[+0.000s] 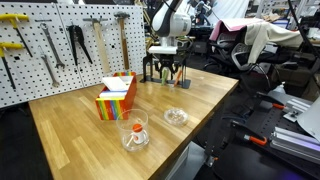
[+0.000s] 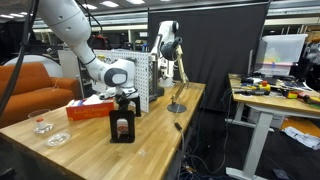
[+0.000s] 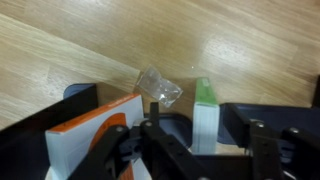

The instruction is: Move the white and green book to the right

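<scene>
1. The gripper (image 3: 185, 150) hangs straight down over the black holder (image 2: 122, 130) near the pegboard end of the wooden table (image 1: 70, 140). That vertical approach suits thin things standing on edge.
2. The jaws are parted and pinch nothing. In the wrist view one finger sits low on each side, with bare gaps between them and the books.
3. The white and green book (image 3: 203, 118) stands upright between the fingers, white top edge toward the camera. On edge, its thin width is what a pinch can take.
4. The orange-and-white item (image 3: 95, 135) stands upright to one side of it, clearly apart. That gap gives a finger room to drop in without dragging the neighbour.
5. My read: the book already sits on the right-hand side of the pair in the wrist view. I cannot tell whether it counts as placed or whether you mean to take it further.
6. The first exterior view shows the book in the holder under the gripper (image 1: 165, 62).
7. A clear crinkled object (image 3: 158, 88) lies on the table beyond the book. The rainbow-striped box (image 1: 115, 97) stands well apart.
8. If you lift away, rise straight. A sideways drift could tip the thin book.
</scene>
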`<state>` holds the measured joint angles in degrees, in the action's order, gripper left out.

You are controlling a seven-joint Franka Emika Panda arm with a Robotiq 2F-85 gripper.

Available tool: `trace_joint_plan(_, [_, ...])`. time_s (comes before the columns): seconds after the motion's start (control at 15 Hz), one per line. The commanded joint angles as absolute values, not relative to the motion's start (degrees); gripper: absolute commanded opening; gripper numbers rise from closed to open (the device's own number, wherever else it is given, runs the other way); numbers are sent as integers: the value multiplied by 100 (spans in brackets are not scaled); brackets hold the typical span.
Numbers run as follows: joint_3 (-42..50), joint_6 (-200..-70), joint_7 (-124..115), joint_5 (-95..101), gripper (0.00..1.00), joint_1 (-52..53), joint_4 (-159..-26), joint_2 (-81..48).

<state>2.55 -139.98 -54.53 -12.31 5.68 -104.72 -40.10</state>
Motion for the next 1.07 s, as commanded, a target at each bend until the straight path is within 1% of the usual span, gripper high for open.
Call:
trace_joint_plan(0.0, [211, -14107, -5325, -1365, 100, 508, -10578, -3993])
trace_joint_plan(0.47, [179, -14125, -5276, -1388, 100, 485, -10549, -3973])
trace_joint_plan(1.0, [103, -14492, -5084, -1403, 100, 475, -10434, -3852])
